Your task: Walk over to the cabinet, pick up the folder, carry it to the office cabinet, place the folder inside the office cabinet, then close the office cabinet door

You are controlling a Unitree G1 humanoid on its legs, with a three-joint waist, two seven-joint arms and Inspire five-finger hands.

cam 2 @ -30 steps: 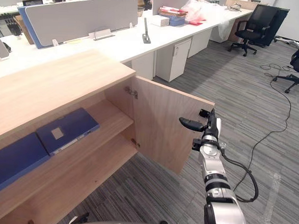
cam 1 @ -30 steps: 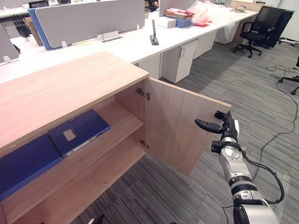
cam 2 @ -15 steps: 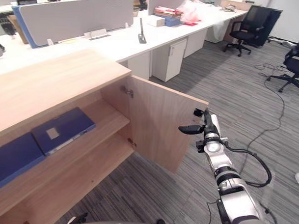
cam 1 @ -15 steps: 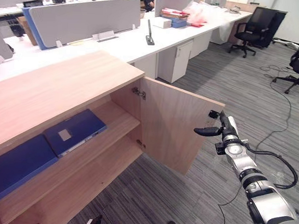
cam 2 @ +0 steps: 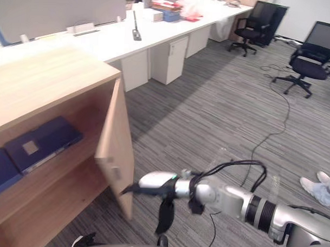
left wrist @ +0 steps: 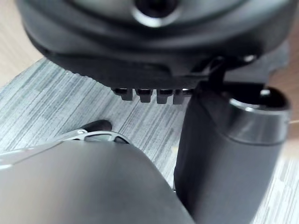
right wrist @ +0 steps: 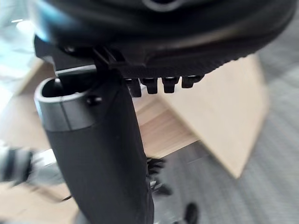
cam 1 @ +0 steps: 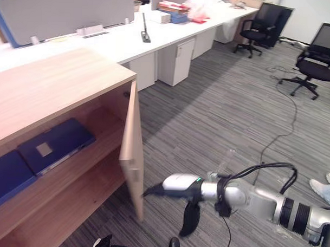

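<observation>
One stiff light-wood cabinet door (cam 1: 132, 149), likely swinging easily: your right hand (cam 1: 176, 188), fingers straight and gripping nothing, touches its lower free edge; push there.

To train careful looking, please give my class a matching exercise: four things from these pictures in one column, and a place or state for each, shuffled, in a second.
Things
1. cabinet door
2. labelled blue folder
3. right robot hand
4. black office chair

Places or states
A. lying flat on the shelf inside the cabinet
B. standing on the carpet, far right
C. ajar, partway between open and shut
D. fingers straight, at the door's lower outer face

Pairs: 1-C, 2-A, 3-D, 4-B
</observation>
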